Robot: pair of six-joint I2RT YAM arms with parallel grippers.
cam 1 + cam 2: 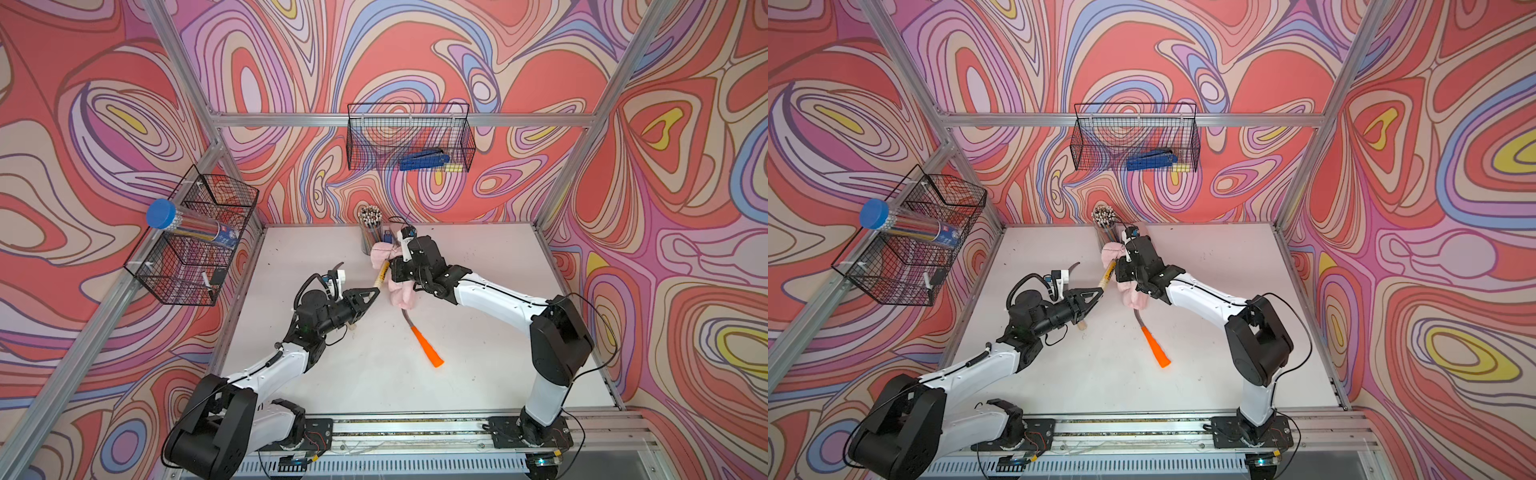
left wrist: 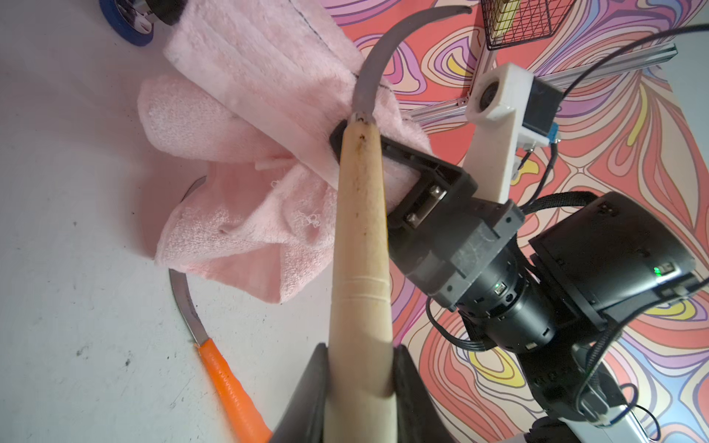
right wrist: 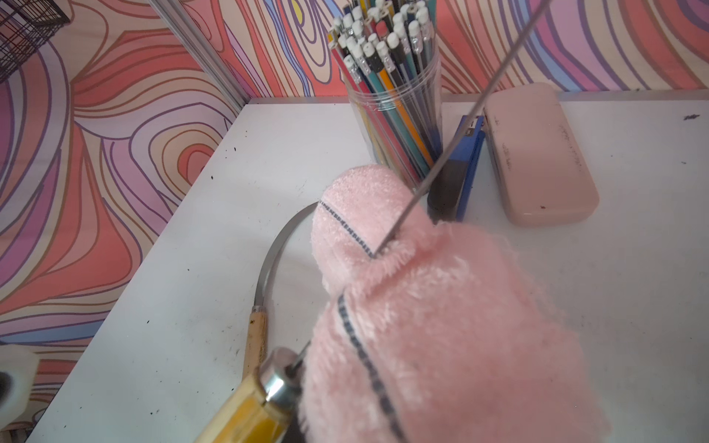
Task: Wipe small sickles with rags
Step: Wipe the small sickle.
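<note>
My left gripper (image 2: 360, 368) is shut on the pale wooden handle of a small sickle (image 2: 360, 230), held above the table; in both top views the handle (image 1: 382, 272) (image 1: 1108, 272) slants up from the gripper (image 1: 374, 292). My right gripper (image 1: 395, 272) is shut on the pink rag (image 3: 441, 326), which lies against one side of that sickle's blade just past the ferrule (image 3: 280, 379). The blade tip (image 2: 383, 57) sticks out past the rag (image 2: 249, 134). A second wooden-handled sickle (image 3: 255, 333) lies on the table below. An orange-handled sickle (image 1: 428, 347) lies mid-table, its blade partly under the hanging rag.
A clear cup of pencils (image 3: 395, 96), a blue stapler (image 3: 460, 165) and a smooth pink case (image 3: 537, 153) stand at the table's back edge. Wire baskets hang on the back wall (image 1: 409, 137) and left wall (image 1: 195, 237), the latter holding a blue-capped tube (image 1: 162, 214).
</note>
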